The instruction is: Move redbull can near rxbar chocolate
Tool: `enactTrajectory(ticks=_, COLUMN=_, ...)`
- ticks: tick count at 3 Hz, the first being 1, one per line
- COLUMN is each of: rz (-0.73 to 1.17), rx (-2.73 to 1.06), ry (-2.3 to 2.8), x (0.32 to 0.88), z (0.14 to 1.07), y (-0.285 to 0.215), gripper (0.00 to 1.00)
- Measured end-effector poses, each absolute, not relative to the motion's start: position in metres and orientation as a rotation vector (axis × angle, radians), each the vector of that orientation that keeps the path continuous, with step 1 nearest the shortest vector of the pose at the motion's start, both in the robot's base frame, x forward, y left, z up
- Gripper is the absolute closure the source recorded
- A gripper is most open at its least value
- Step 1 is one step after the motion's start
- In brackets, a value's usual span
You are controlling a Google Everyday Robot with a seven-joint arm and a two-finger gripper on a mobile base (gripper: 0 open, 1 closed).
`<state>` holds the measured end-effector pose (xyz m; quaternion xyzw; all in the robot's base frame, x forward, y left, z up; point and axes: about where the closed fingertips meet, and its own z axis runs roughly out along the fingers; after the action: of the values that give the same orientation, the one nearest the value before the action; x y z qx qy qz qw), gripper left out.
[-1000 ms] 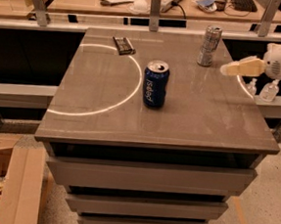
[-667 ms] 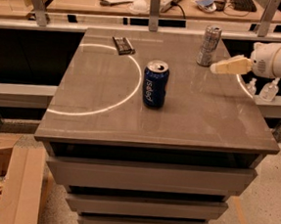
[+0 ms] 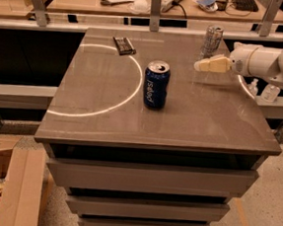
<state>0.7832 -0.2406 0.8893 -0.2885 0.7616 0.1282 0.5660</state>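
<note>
The redbull can, slim and silver-grey, stands upright near the back right of the grey table. The rxbar chocolate, a flat dark bar, lies at the back of the table left of centre, far from the can. My gripper reaches in from the right on a white arm. It hovers just in front of the redbull can's lower part and holds nothing that I can see.
A dark-blue Pepsi can stands upright mid-table, between the bar and the gripper's side. A bright ring is marked on the tabletop. Metal posts and a cluttered desk lie behind. A cardboard box sits on the floor at the lower left.
My arm has moved left across the right edge of the table, bringing the gripper from beside the redbull can to just in front of it. The cans and the bar have not moved.
</note>
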Motion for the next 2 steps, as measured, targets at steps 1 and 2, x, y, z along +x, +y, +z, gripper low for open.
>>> enactTrajectory(ticks=1, rz=0.311, rx=-0.633, ry=1.750, x=0.808, z=0.888, y=-0.231, gripper=0.00)
enactTrajectory(ticks=2, rz=0.301, rx=-0.609, ry=1.711, x=0.837, z=0.889, y=-0.223, gripper=0.02)
